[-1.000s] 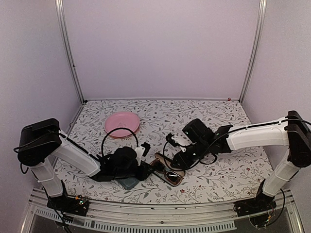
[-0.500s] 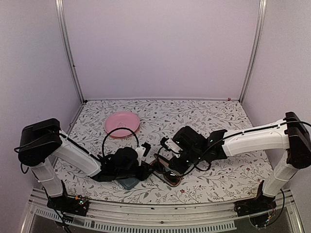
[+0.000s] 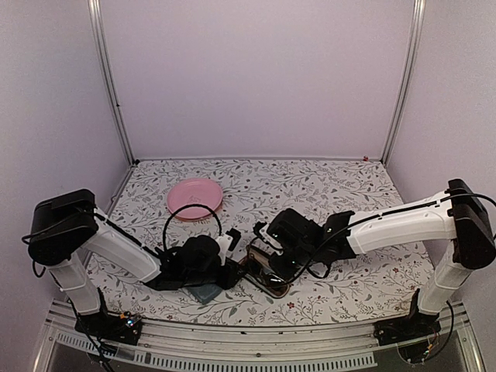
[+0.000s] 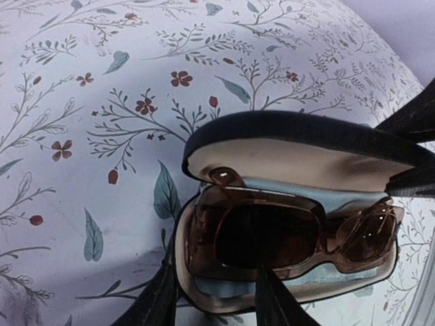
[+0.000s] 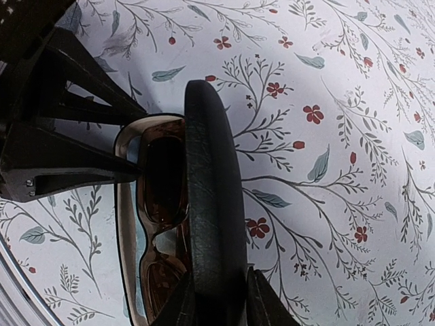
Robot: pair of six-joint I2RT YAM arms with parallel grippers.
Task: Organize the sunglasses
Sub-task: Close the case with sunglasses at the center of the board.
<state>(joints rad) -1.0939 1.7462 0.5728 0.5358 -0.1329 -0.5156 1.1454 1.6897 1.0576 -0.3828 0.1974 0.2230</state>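
The reddish-brown sunglasses (image 4: 272,234) with dark lenses lie on a pale blue cloth inside an open black hard case (image 4: 292,129). They also show in the right wrist view (image 5: 163,183). My left gripper (image 4: 217,272) straddles the case's end rim, one finger outside and one over a lens. My right gripper (image 5: 221,278) is closing on the case lid (image 5: 211,176), which stands half closed over the glasses. In the top view both grippers, left (image 3: 231,260) and right (image 3: 263,260), meet at the case (image 3: 271,285). The pale-framed pair is out of view.
A pink plate (image 3: 195,198) sits at the back left of the floral tablecloth. A grey-blue case (image 3: 205,293) lies under my left wrist near the front edge. Metal frame posts stand at the back corners.
My right gripper has turned with the case lid, swinging it over the sunglasses. The left arm has stayed in place.
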